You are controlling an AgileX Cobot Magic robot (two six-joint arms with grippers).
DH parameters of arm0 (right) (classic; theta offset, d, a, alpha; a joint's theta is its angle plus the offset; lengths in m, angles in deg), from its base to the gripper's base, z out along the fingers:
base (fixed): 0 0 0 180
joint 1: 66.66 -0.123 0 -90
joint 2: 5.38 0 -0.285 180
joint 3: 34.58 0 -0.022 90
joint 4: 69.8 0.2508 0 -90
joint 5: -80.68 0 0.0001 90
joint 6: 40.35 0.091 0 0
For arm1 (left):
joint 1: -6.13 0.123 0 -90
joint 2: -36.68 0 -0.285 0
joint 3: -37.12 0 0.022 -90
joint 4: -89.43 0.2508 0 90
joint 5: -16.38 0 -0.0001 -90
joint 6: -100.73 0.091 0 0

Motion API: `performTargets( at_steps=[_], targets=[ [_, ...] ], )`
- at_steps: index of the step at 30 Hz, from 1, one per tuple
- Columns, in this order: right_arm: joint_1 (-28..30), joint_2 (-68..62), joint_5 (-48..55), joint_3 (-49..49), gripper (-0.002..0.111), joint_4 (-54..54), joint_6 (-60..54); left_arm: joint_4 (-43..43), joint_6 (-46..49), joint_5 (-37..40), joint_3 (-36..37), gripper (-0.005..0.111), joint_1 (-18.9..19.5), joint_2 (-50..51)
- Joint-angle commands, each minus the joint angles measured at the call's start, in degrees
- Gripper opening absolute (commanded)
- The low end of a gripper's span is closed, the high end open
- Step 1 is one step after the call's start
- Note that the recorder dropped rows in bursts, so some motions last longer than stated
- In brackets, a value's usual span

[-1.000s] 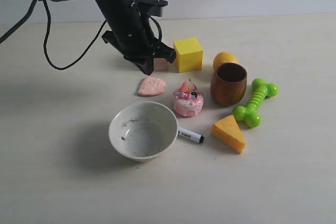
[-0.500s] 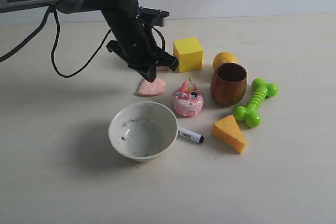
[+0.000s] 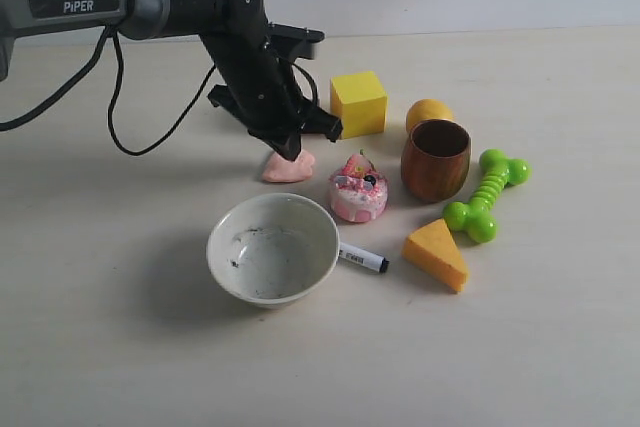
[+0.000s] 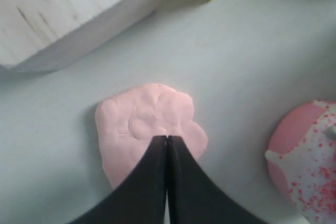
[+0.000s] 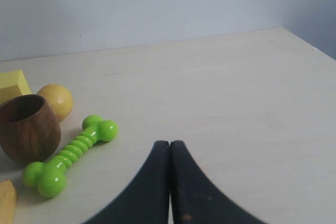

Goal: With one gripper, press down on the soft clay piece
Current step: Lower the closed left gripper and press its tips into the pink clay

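Two grippers are showing, and both are clenched with their jaws meeting and nothing between them. The left gripper is hanging at the end of a dark arm marked "PiPER" and is pointing steeply down at the clay piece, a flat pale pink lump that is lying on the table between a yellow cube behind it and a white bowl in front of it. In the left wrist view the closed tip of the left gripper is sitting over the clay piece, toward one edge of it, and appears to be touching its dimpled surface. A pale wooden block is standing near the clay, apart from it. A pink-and-white toy cake is sitting just beside the clay, without touching it. A black-and-white marker is lying against the bowl's right side. A wooden cup, a yellow-orange ball, a green bone toy and an orange wedge are grouped further over, well apart from the clay. The right gripper is hovering over bare table, away from all of them.
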Motion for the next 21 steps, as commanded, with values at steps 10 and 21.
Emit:
performTargets(
  at_steps=[10, 21],
  targets=[
    [0.0, 0.4, -0.5, 0.3, 0.000, -0.2, 0.0, 0.1, -0.4, -0.8, -0.4, 0.000, -0.2, 0.9],
    [0.0, 0.4, -0.5, 0.3, 0.000, -0.2, 0.0, 2.9, -1.7, 0.4, -0.4, 0.000, -0.2, 5.1]
  ],
)
